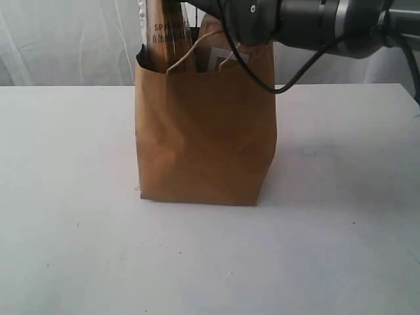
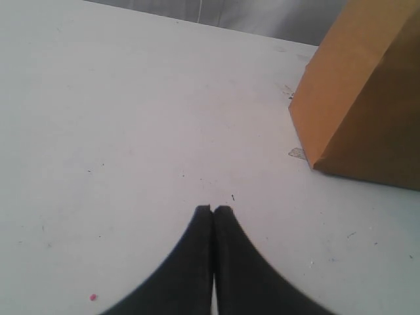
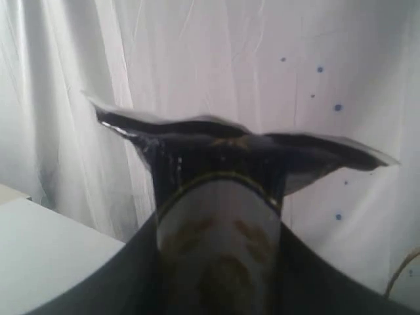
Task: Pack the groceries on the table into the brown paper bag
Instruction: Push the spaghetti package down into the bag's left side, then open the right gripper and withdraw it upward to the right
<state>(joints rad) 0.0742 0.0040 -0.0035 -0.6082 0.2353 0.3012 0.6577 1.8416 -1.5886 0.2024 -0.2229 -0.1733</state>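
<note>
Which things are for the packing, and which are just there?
For packing: brown paper bag, spaghetti packet in the right gripper, table.
Just there: white curtain, black cable.

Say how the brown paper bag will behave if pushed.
The brown paper bag looks creased, so its walls would probably dent first. Tall, with the spaghetti packet sticking out, it may tip rather than slide.
</note>
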